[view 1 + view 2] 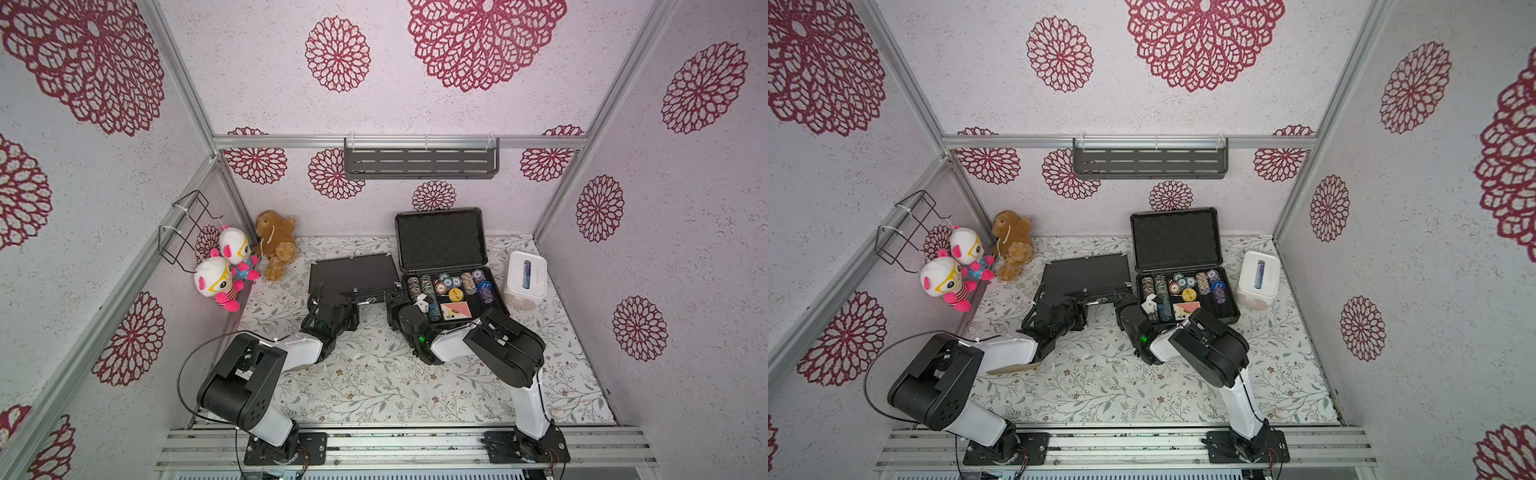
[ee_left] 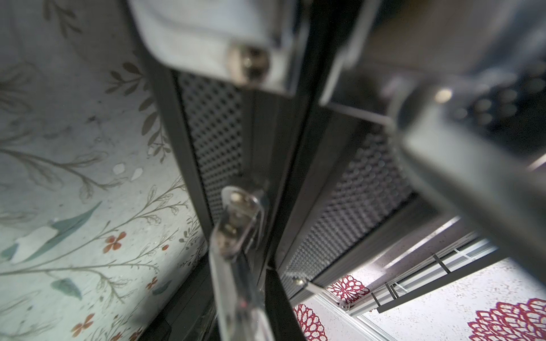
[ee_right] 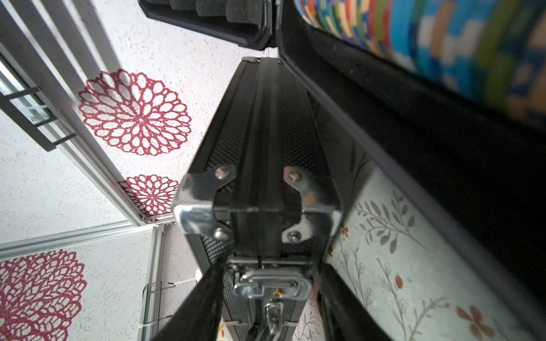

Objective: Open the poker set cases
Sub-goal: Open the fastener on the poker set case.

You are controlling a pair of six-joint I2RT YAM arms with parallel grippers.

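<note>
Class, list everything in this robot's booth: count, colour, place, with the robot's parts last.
slim case: one, black, mid-table.
thick case: one, dark grey, open, beside it.
poker chips: many, multicoloured, inside thick case.
playing cards: one stack, red-backed, there too.
tissue box: one, white, beside thick case.
plush toys: two white-pink, one brown, near far corner.
wire rack: one, black, side wall.
shelf: one, grey, back wall.
table: one, floral cover.
left gripper: one, black, shut, at slim case's front.
right gripper: one, black, open around its latch.
</note>
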